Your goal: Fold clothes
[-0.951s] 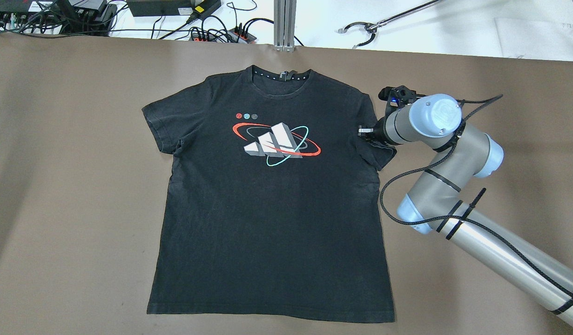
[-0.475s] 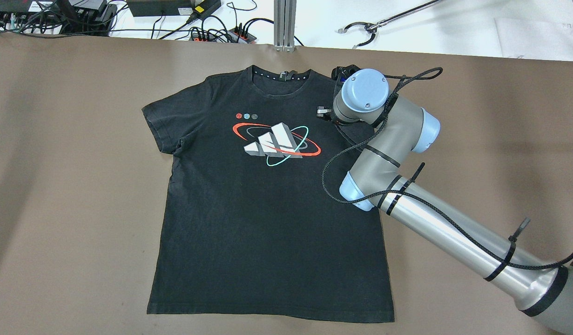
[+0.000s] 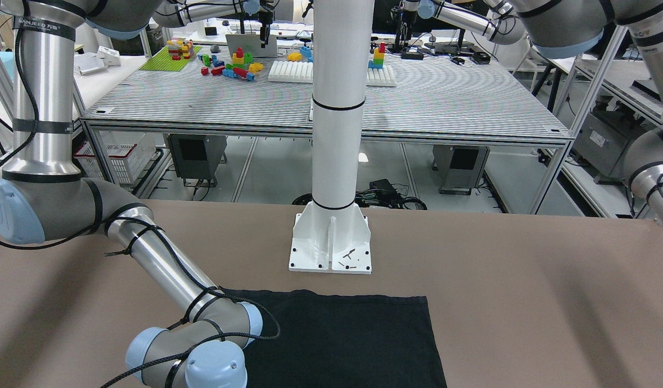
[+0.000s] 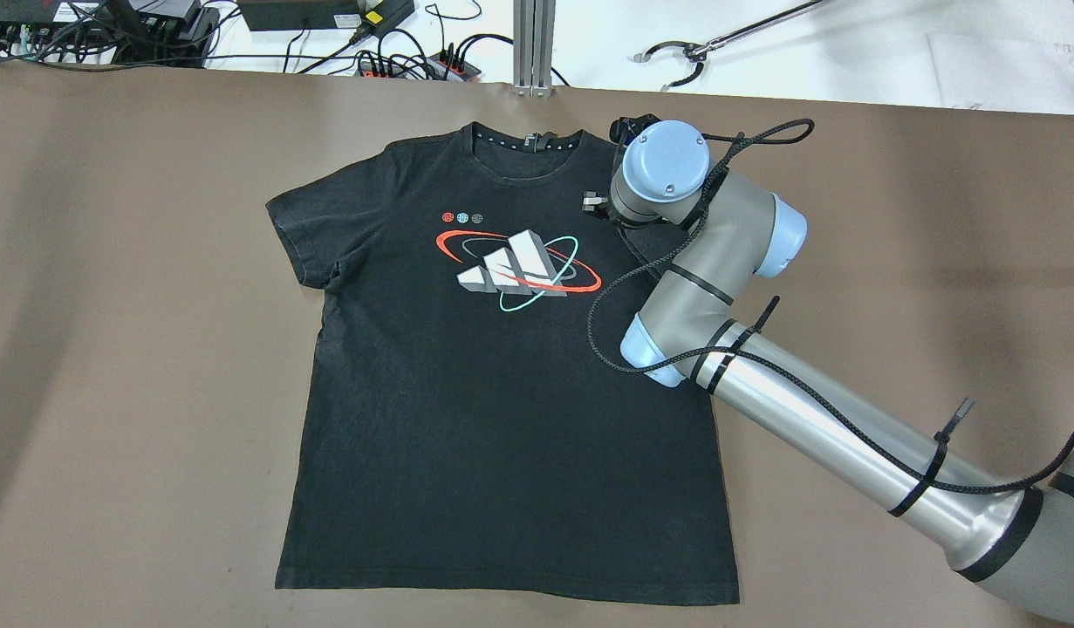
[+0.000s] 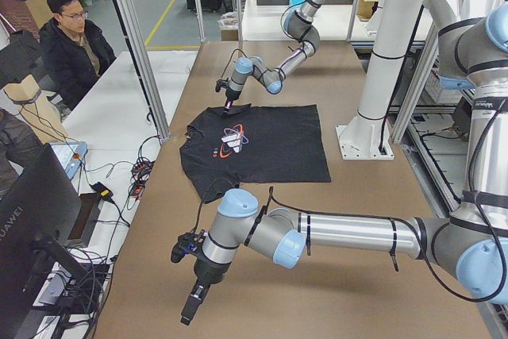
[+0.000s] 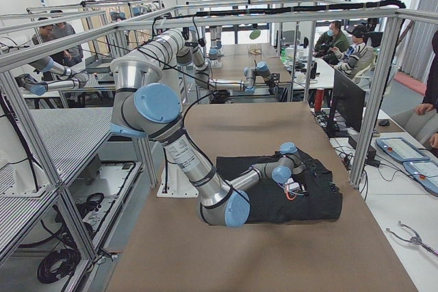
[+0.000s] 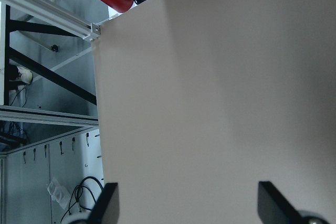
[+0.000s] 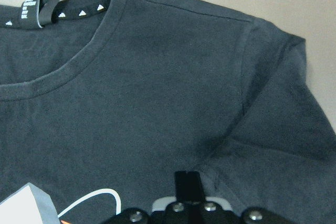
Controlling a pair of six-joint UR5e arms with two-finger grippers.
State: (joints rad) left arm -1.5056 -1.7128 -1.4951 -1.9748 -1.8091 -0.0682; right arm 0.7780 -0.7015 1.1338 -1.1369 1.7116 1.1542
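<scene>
From the front, the shirt [image 3: 342,334] lies flat on the table [image 3: 525,302], its hem just short of the pillar [image 3: 336,134]. Overhead, its print [image 4: 515,270] is three slanted bars in red and teal rings, with no words. The right gripper [image 4: 594,202] sits at the shoulder beside it. From the left, a monitor [image 5: 32,224] reads HUAWEI. Left wrist: the left gripper [image 7: 191,208] is spread wide over bare table. Right wrist: the fingers [image 8: 187,179] are pinched together over the shirt near the print. The neck label [image 8: 31,13] is too small to read.

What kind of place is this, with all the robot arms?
Probably a robotics lab: several robot arms at metal-framed tables, a person seated beside one, and toy bricks on another.
</scene>
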